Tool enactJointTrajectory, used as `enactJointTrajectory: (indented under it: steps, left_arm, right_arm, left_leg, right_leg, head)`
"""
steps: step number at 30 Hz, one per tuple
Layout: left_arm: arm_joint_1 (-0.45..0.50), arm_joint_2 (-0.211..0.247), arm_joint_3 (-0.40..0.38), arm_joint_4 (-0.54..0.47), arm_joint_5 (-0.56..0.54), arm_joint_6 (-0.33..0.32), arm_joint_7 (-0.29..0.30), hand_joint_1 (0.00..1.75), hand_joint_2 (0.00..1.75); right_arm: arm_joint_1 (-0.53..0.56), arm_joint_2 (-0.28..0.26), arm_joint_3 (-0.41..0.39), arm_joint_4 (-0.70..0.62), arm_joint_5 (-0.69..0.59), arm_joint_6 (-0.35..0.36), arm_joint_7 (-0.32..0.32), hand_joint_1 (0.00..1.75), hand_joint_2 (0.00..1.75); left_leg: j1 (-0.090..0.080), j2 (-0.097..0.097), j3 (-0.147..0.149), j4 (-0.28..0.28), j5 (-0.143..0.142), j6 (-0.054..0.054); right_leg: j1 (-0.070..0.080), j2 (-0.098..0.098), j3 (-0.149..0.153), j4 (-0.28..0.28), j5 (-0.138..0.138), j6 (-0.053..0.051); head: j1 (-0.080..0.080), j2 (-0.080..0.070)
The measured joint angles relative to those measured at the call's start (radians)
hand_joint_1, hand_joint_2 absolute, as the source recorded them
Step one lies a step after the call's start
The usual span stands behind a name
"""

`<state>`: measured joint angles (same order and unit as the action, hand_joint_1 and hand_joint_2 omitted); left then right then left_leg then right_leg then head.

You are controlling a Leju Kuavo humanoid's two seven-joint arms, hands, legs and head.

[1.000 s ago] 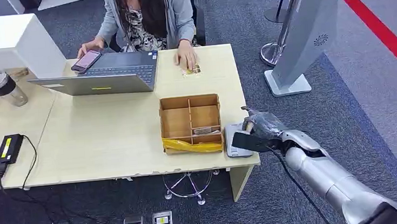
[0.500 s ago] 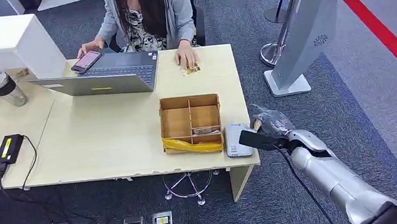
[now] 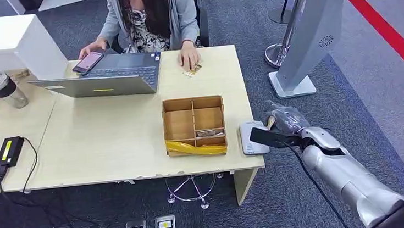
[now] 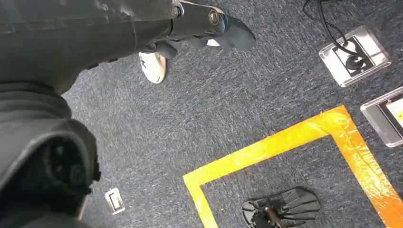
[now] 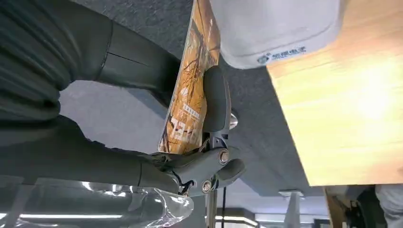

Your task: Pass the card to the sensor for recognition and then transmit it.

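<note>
My right hand (image 3: 284,122) hovers just off the table's right front corner, beside the white-grey sensor (image 3: 252,137). It pinches an orange patterned card (image 5: 190,90) between a thick grey thumb (image 5: 215,102) and the fingers behind it. The card stands on edge, its far end close to the sensor (image 5: 275,28), which hangs a little over the table edge (image 5: 342,104). In the head view just a yellowish sliver of the card (image 3: 270,121) shows. My left hand (image 4: 209,23) hangs over the carpet with loose fingers, holding nothing.
A partitioned cardboard box (image 3: 194,125) sits left of the sensor. A person (image 3: 149,14) sits at the far side with a laptop (image 3: 108,75), one hand on another card (image 3: 193,69). A silver kiosk stand (image 3: 306,33) rises at the right. Yellow floor tape (image 4: 285,142) lies below.
My right hand has drawn back to the right off the sensor, taking the card along. The sensor now lies a little further right.
</note>
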<state>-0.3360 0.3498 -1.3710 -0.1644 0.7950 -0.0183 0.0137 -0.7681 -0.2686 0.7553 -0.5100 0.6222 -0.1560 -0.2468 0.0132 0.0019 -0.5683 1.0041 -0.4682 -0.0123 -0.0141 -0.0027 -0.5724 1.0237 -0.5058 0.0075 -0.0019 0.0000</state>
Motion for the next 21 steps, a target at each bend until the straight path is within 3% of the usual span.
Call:
enactJointTrajectory:
  steps: [13,21]
  left_arm:
    - [-0.023,-0.011,0.0,0.0,-0.031,-0.026,0.0,0.0,0.0]
    - [-0.025,-0.014,0.0,0.0,-0.041,-0.036,0.0,0.0,0.0]
  right_arm:
    - [-0.226,0.014,0.0,0.01,0.069,0.041,0.021,1.75,1.75]
    - [-0.264,0.058,0.001,0.009,0.103,0.047,0.024,1.75,1.75]
  left_leg:
    - [0.0,0.001,-0.001,0.0,0.0,0.0]
    - [0.0,0.0,-0.001,0.0,0.0,0.0]
  right_leg:
    - [0.0,0.002,-0.001,0.0,0.0,0.0]
    - [0.0,0.001,-0.001,0.0,0.0,0.0]
  head:
    - [0.0,0.0]
    - [0.0,0.0]
